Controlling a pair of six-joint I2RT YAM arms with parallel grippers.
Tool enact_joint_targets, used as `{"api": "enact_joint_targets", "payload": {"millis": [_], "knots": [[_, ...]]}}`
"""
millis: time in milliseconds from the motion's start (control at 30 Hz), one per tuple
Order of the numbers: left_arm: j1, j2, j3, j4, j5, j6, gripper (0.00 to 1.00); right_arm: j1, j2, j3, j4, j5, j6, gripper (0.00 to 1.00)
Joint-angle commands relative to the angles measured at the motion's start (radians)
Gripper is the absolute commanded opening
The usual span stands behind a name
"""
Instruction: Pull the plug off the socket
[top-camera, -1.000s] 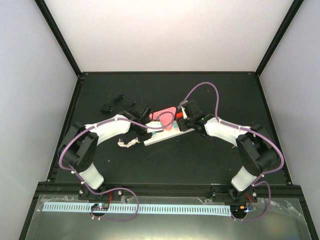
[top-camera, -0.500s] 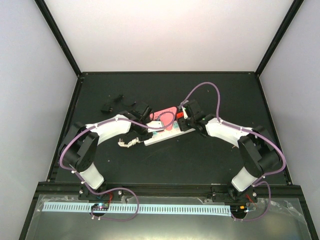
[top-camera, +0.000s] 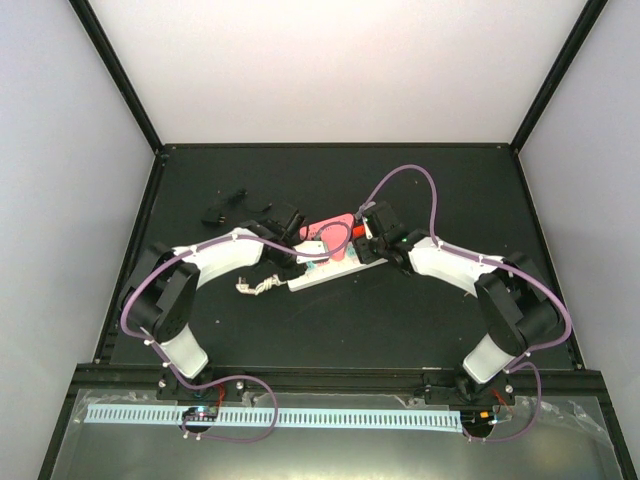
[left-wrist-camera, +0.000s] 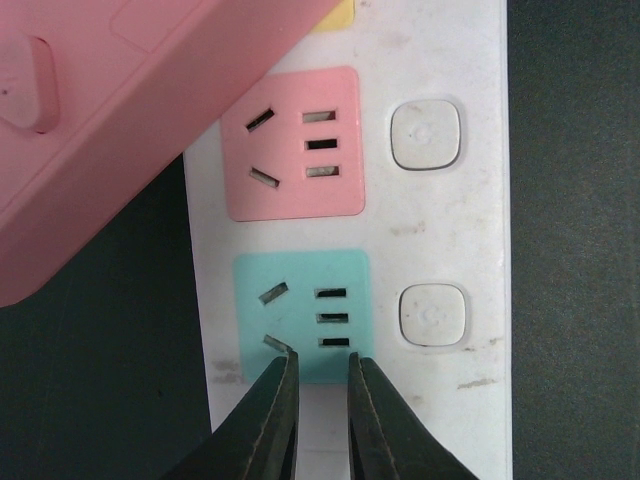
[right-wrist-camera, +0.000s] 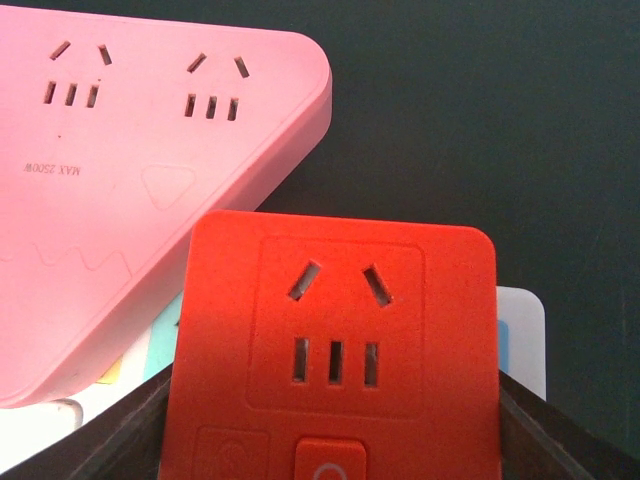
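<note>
The socket, a long white power strip (top-camera: 318, 274) with pastel outlets, lies slantwise mid-table, its bundled white cord at the left end. The left wrist view shows its pink and teal outlets (left-wrist-camera: 450, 220). A red square plug (right-wrist-camera: 335, 350) sits in the strip's right end (right-wrist-camera: 522, 330); it shows only partly in the top view (top-camera: 354, 236). My right gripper (right-wrist-camera: 335, 440) is shut on the red plug, one finger on each side (top-camera: 362, 245). My left gripper (left-wrist-camera: 322, 365) is nearly shut and empty, its tips on the strip at the teal outlet (top-camera: 303, 258).
A pink triangular multi-outlet adapter (top-camera: 328, 222) sits over the strip's far side, next to the red plug (right-wrist-camera: 130, 170) and above the left gripper's outlets (left-wrist-camera: 100, 130). Small black parts (top-camera: 222, 208) lie at the back left. Black frame rails edge the table.
My right gripper has shifted slightly left and nearer on the red plug. The strip and the left gripper stay about where they were.
</note>
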Motion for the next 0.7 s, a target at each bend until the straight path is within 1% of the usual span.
{"api": "enact_joint_targets", "payload": {"millis": [0,100,200,400,667], "knots": [[-0.010,0.050,-0.006,-0.040,-0.020,-0.001,0.15,0.009,-0.074,0.016,0.065,0.013,-0.007,0.45],[-0.010,0.054,-0.007,-0.041,-0.018,-0.001,0.15,0.008,-0.095,0.007,0.079,-0.011,-0.006,0.39],[-0.010,0.056,-0.006,-0.041,-0.018,-0.002,0.15,0.008,-0.093,0.020,0.075,-0.001,-0.004,0.35],[-0.010,0.059,-0.001,-0.047,-0.018,-0.001,0.15,0.007,-0.072,0.042,0.048,0.003,-0.004,0.34],[-0.012,0.074,0.011,-0.051,-0.012,-0.003,0.14,0.019,-0.066,0.037,0.043,0.054,-0.050,0.30]]}}
